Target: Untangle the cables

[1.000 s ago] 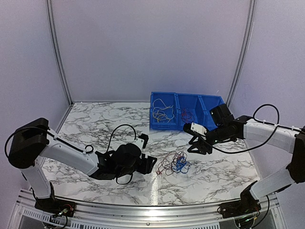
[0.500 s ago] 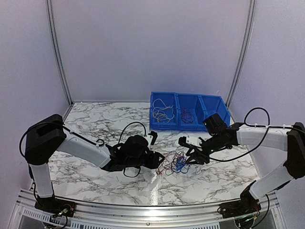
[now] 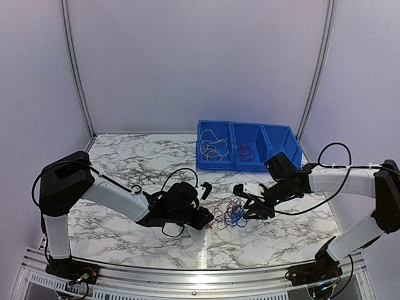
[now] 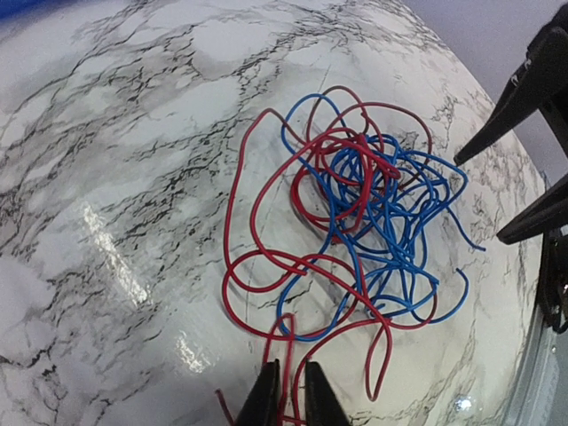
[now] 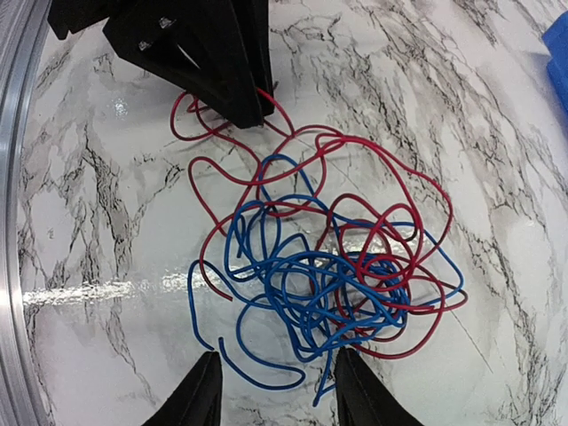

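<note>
The cables (image 3: pixel 229 214) lie as a small tangle of thin red and blue wires on the marble table between the two arms, and they also show in the left wrist view (image 4: pixel 359 209) and the right wrist view (image 5: pixel 330 277). My left gripper (image 3: pixel 208 219) sits at the tangle's left edge. Its jaws (image 4: pixel 289 396) are shut on a red wire loop that runs up between the tips. My right gripper (image 3: pixel 251 210) is low at the tangle's right side. It stands open (image 5: pixel 278 392), with blue wire ends lying just in front of the gap, untouched.
A row of blue bins (image 3: pixel 282 136) stands behind the tangle. Yellow-white wires (image 3: pixel 212 147) lie in the left compartment and red and dark wires (image 3: pixel 245 151) in the middle one. A metal rail (image 3: pixel 187 275) runs along the table's near edge.
My left gripper moved right to the tangle and closed on a red wire. My right gripper came down to the tangle's right side, still open.
</note>
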Motion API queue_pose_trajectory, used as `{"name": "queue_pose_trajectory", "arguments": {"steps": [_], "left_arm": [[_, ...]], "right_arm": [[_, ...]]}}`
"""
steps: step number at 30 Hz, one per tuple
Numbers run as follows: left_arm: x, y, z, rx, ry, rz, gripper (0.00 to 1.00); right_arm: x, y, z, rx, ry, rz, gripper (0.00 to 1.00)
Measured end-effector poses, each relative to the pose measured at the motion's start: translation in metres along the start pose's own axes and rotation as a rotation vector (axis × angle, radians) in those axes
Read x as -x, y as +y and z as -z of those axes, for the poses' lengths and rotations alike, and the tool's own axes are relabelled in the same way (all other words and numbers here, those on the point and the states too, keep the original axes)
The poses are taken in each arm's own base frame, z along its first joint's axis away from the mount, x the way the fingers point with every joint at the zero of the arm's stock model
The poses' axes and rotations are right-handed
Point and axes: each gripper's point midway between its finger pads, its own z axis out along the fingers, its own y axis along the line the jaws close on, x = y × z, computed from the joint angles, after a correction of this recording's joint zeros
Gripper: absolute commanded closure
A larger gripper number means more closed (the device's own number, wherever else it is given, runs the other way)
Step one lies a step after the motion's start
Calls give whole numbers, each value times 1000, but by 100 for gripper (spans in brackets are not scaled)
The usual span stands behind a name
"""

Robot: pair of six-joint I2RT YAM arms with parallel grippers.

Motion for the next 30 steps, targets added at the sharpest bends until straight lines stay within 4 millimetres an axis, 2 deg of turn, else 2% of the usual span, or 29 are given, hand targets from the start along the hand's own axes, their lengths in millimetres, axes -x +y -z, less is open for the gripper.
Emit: {"name": "queue_pose_trajectory", "arguments": {"steps": [1, 5, 8, 11, 12, 14, 17, 20, 27, 30], "left_arm": [[0, 0, 0, 2, 0, -2, 100], [2, 2, 1, 16, -6, -15, 100], [10, -2, 8, 20, -29, -35, 100], [28, -11, 24, 17, -84, -51, 100], [36, -15, 31, 15, -107, -53, 100], [48, -19, 43, 16, -147, -50, 100], [58, -20, 56, 24, -191, -23, 100], [57, -15, 59, 42, -201, 12, 100], [41, 3, 58, 102, -191, 81, 100], [36, 9, 59, 121, -189, 96, 100]], "right_arm": [[0, 0, 0, 1, 0, 1, 56], [11, 0, 1, -5, -16, 14, 48], [40, -12, 9, -34, -76, 38, 41], [75, -28, 18, -68, -164, 74, 41], [86, -33, 18, -79, -189, 90, 41], [94, -39, 9, -84, -199, 106, 40], [89, -40, -18, -63, -165, 108, 37], [77, -37, -38, -33, -125, 97, 33], [57, -32, -64, 21, -67, 73, 30], [50, -30, -72, 36, -46, 66, 33]]}}
